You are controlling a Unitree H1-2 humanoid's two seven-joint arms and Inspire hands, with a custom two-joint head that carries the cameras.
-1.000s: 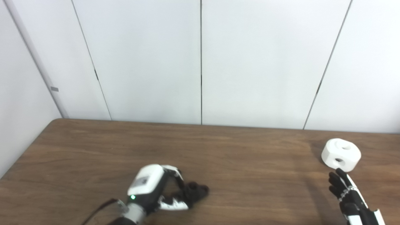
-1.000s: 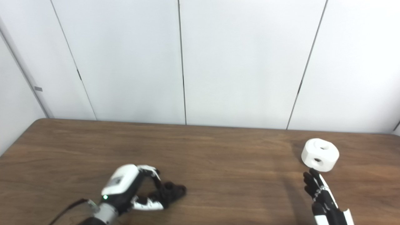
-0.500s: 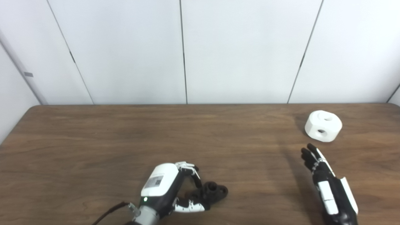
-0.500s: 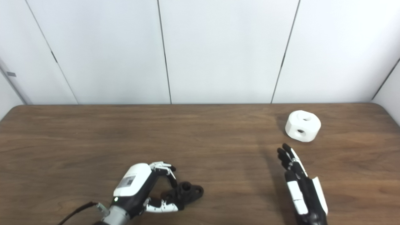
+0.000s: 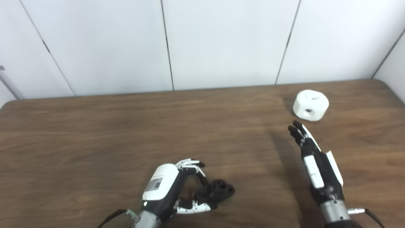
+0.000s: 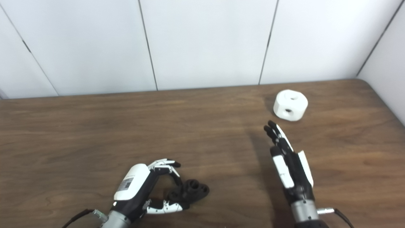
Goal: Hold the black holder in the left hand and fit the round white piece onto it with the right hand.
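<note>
Two hands are over a brown wooden worktop (image 5: 95, 133). The wood has long dark lines running side to side. Behind it stands a white wall (image 5: 221, 41) made of flat panels with thin dark gaps between them. On the far right, another white wall meets it at a corner.

The left hand (image 5: 167, 186) is low at the near edge of the worktop. Its fingers (image 5: 190, 164) curl around the black holder (image 5: 218, 190), with the thumb under it, so the hand is clamped on the holder. The holder is held in the hand and has round holes on top.

The right hand (image 5: 316, 161) is flat and holds nothing. Its fingers (image 5: 299, 133) are straight and a little apart, pointing up at the round white piece (image 5: 310, 105). They are near the piece but not touching it. The piece sits on the worktop near the far right corner, well apart from the holder. It has a hole on top and a hole in its side.

Since the earlier pictures the whole view has swung right and tipped down, so more of the worktop and of both arms shows now. The left hand stays closed on the holder. The white piece has not moved on the wood.
</note>
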